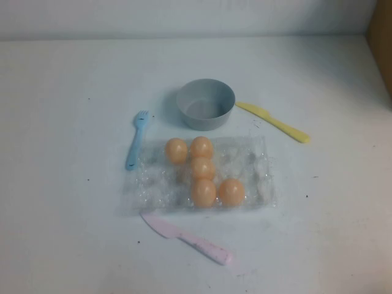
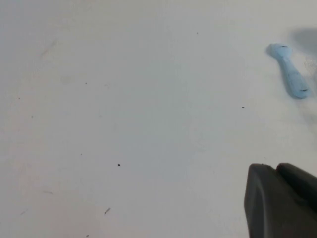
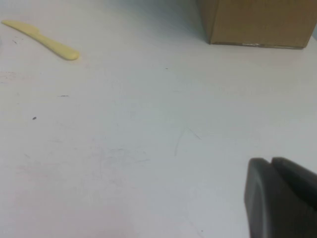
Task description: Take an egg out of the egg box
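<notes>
The clear crinkly plastic egg box lies flat in the middle of the table in the high view. Several orange-tan eggs sit in its cups, among them one at the back left and one at the front right. Neither arm shows in the high view. My left gripper is shut and empty above bare table, left of the box. My right gripper is shut and empty above bare table on the right side.
A round grey bowl stands behind the box. A blue fork lies left of the box; its handle shows in the left wrist view. A yellow knife lies right of the bowl. A pink knife lies in front. A cardboard box stands far right.
</notes>
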Tool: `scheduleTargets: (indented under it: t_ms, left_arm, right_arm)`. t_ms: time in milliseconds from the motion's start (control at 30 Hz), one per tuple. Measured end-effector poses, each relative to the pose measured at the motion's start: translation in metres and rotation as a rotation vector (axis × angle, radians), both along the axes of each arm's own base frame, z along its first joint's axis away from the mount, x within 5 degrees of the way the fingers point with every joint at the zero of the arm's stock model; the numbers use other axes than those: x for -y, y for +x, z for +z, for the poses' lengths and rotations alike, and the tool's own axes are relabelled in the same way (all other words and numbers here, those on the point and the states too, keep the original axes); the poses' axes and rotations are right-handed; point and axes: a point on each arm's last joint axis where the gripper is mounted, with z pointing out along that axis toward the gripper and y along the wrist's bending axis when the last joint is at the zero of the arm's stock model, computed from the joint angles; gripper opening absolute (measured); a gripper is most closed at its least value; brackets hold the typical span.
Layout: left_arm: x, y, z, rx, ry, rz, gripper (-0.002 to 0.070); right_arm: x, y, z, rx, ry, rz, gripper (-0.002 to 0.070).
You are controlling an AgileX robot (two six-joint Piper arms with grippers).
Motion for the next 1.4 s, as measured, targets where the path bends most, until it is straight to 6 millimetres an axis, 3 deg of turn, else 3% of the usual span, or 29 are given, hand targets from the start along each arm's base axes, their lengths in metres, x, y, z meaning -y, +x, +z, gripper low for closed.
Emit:
scheduleTargets:
  t_ms: [800, 1033, 1400]
  left_arm:
    - [0.000, 0.001, 0.002, 0.024, -0.070, 0.019, -0.0005]
    - [-0.001, 0.002, 0.007, 0.069, -0.257, 0.063, -0.0004]
    - [-0.002, 0.003, 0.024, 0.247, -0.704, 0.105, -0.0004]
  right_arm:
    - [0.000, 0.000, 0.000, 0.000, 0.000, 0.000, -0.0017]
    - [0.000, 0.000, 0.000, 0.000, 0.000, 0.000, -0.0017]
    - [0.000, 0.000, 0.000, 0.000, 0.000, 0.000, -0.0017]
